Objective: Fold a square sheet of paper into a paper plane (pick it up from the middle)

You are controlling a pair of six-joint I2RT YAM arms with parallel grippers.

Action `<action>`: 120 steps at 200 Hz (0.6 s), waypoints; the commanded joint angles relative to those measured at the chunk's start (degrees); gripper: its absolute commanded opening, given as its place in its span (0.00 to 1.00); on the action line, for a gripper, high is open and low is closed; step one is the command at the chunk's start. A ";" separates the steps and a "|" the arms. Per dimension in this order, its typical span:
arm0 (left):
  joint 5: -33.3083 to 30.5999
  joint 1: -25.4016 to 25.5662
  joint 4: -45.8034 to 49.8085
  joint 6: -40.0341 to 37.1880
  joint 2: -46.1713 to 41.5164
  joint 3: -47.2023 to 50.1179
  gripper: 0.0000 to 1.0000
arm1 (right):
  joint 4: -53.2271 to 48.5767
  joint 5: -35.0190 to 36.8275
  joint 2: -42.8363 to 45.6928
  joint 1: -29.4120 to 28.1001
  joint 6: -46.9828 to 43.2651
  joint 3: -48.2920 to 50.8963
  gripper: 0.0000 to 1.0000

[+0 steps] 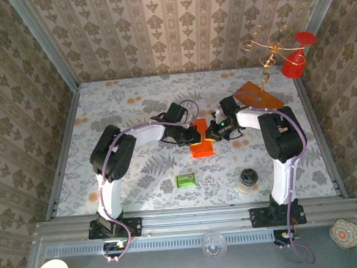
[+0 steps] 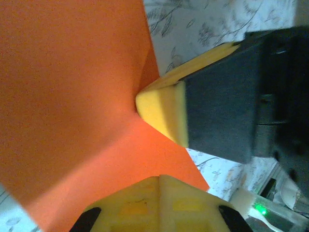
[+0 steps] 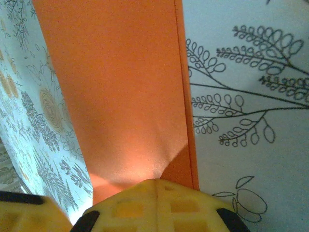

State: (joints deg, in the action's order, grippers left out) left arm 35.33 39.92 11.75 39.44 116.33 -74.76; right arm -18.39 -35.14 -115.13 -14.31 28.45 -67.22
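The bright orange square sheet of paper rests between both grippers on the middle of the table. It looks folded into a narrower rectangle, with a doubled layer along one long edge, not a pointed paper plane. My left gripper is shut on its left edge; the yellow fingertips pinch the paper. From the right, my right gripper is shut on the opposite edge, its pads closed on the sheet. The right gripper's yellow finger presses into the paper in the left wrist view.
A small green packet and a small dark-lidded jar lie near the front. A brownish-orange board lies by a gold wire stand at the back right, beside a red cup. Walls enclose the floral table.
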 commanded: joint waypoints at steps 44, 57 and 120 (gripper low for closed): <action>-1.26 -0.42 -1.59 2.16 -0.77 10.45 0.00 | -8.76 17.09 -5.47 0.68 1.27 3.15 0.04; -2.41 -0.30 -1.46 1.76 -2.39 13.70 0.00 | -8.94 17.49 -5.75 0.64 1.52 2.84 0.04; -6.22 1.16 3.37 -1.99 -10.72 22.38 0.00 | -7.47 18.08 -5.58 0.51 3.14 3.23 0.04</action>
State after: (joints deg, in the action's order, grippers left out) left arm 32.53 40.03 4.03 40.27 107.35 -55.70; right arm -18.65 -34.50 -115.13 -14.52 30.24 -67.46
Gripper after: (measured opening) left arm 0.065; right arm 0.068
